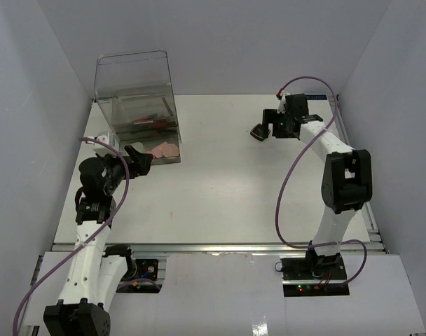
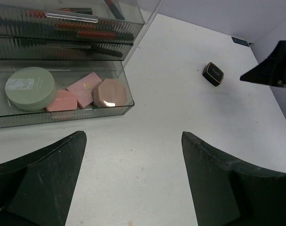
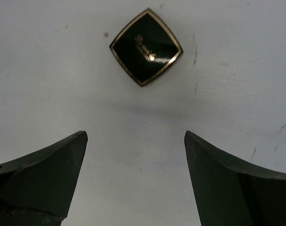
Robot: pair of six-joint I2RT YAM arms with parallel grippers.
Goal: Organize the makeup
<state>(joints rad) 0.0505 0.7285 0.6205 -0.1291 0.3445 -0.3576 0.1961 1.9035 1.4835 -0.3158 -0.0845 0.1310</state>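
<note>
The makeup is split between a clear drawer box and the bare table. In the box's pulled-out bottom drawer (image 2: 67, 116) lie a grey-green round jar (image 2: 30, 88), a pink disc (image 2: 61, 100), a pink square compact (image 2: 86, 89) and a peach octagonal compact (image 2: 111, 92). Red-and-black sticks (image 2: 93, 34) fill the drawers above. A black square compact (image 3: 146, 46) with a gold rim lies alone on the table (image 2: 213, 74). My right gripper (image 3: 133, 134) hangs open just short of it, nothing between the fingers. My left gripper (image 2: 133, 134) is open and empty in front of the open drawer (image 1: 164, 151).
The tall clear drawer box (image 1: 136, 91) stands at the back left against the wall. Grey walls close the table on three sides. The right arm (image 1: 346, 178) reaches across the back right, its purple cable (image 1: 286, 189) looping over the table.
</note>
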